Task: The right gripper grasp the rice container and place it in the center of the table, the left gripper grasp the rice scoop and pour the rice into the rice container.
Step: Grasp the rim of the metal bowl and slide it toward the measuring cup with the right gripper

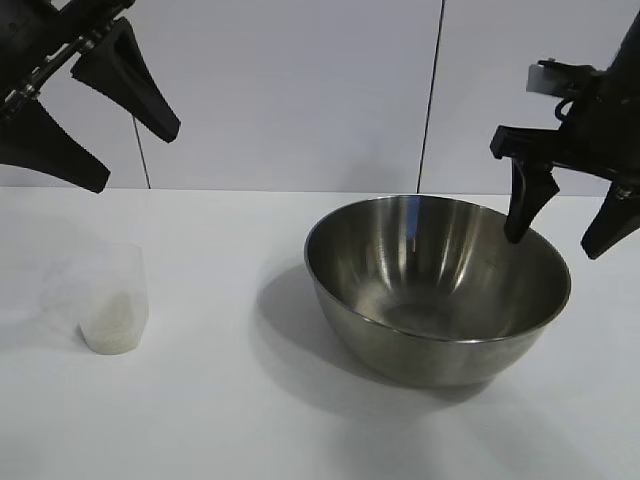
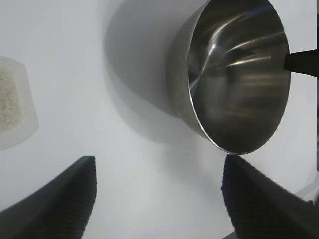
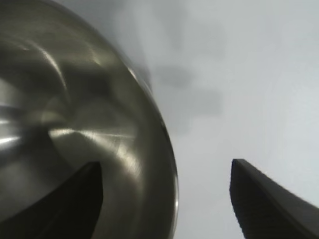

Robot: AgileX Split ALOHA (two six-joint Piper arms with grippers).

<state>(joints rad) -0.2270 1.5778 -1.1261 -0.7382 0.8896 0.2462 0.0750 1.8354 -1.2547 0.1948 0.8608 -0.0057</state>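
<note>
Now the rice container [image 1: 437, 288] is sitting right of centre on the counter [image 1: 230, 420], looking rigid and slick, its thin rim the likely hold. Straddling that right rim, the right gripper [image 1: 568, 232] is hanging wide open, empty. Far left, the left gripper [image 1: 130, 160] is hovering open over the light rice scoop [image 1: 114, 298].

Shiny steel rice container [image 1: 437, 290], translucent plastic rice scoop [image 1: 113, 297], matte table [image 1: 220, 420].

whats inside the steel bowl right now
The rice container holds no rice; only bare shiny steel shows. One finger of the open right gripper hangs over its rim. The rice sits in the rice scoop.
</note>
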